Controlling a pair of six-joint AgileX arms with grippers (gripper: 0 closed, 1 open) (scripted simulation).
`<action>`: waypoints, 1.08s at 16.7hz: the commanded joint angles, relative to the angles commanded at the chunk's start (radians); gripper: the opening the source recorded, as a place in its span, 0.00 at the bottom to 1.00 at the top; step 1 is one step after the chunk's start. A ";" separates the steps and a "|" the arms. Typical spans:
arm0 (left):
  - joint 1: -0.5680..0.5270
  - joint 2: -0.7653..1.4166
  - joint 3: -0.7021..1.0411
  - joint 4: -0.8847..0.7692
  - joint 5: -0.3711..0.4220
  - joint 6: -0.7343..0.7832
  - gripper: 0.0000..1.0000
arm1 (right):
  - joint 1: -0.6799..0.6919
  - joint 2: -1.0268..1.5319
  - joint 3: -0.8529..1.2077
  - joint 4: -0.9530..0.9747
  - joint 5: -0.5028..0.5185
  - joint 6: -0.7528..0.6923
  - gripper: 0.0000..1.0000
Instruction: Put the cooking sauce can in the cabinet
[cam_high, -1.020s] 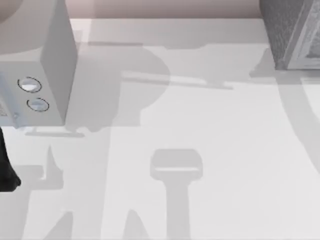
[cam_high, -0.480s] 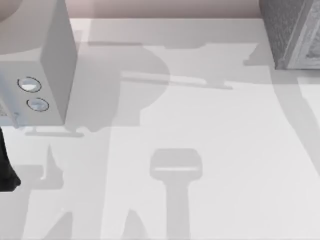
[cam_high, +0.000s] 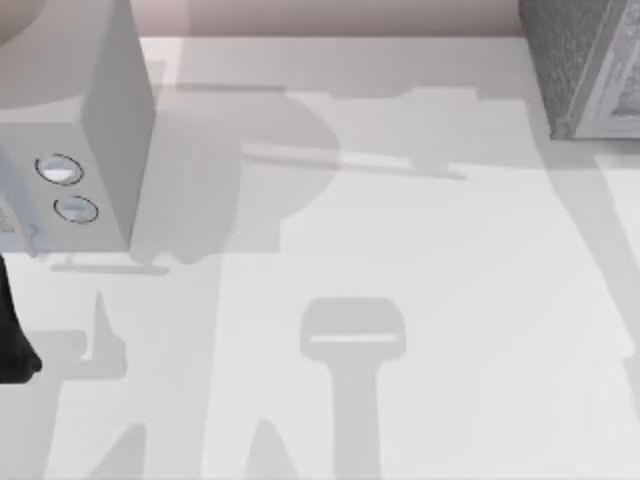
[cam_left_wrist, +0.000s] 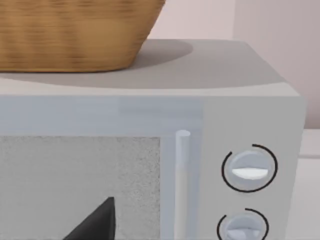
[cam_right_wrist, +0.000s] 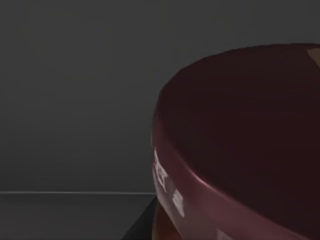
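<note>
The cooking sauce can (cam_right_wrist: 240, 140) looms close in the right wrist view, its dark maroon round top tilted, with a strip of orange label below the rim. Dark grey surfaces (cam_right_wrist: 75, 100) lie behind it. A dark sliver of my right gripper (cam_right_wrist: 142, 222) rests against the can's side, so I read it as shut on the can. The cabinet (cam_high: 580, 60), with dark speckled sides and a whitish ridged front, stands at the table's far right corner. My left arm (cam_high: 12, 340) is parked at the left edge, and my left gripper (cam_left_wrist: 95, 225) faces the pale-grey box.
A smooth pale-grey box with two round dials (cam_high: 90, 150) stands at the far left, and a woven basket (cam_left_wrist: 75, 35) sits on top of it. Arm shadows fall across the white table (cam_high: 400, 250).
The shadow beside the cabinet's lower left corner has shifted left and back. The left arm and the dial box have not moved.
</note>
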 joint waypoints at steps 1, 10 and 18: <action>0.000 0.000 0.000 0.000 0.000 0.000 1.00 | -0.007 0.056 0.041 0.005 -0.005 -0.002 0.00; 0.000 0.000 0.000 0.000 0.000 0.000 1.00 | -0.055 0.307 0.258 0.055 -0.042 -0.003 0.00; 0.000 0.000 0.000 0.000 0.000 0.000 1.00 | -0.055 0.307 0.258 0.055 -0.042 -0.003 0.45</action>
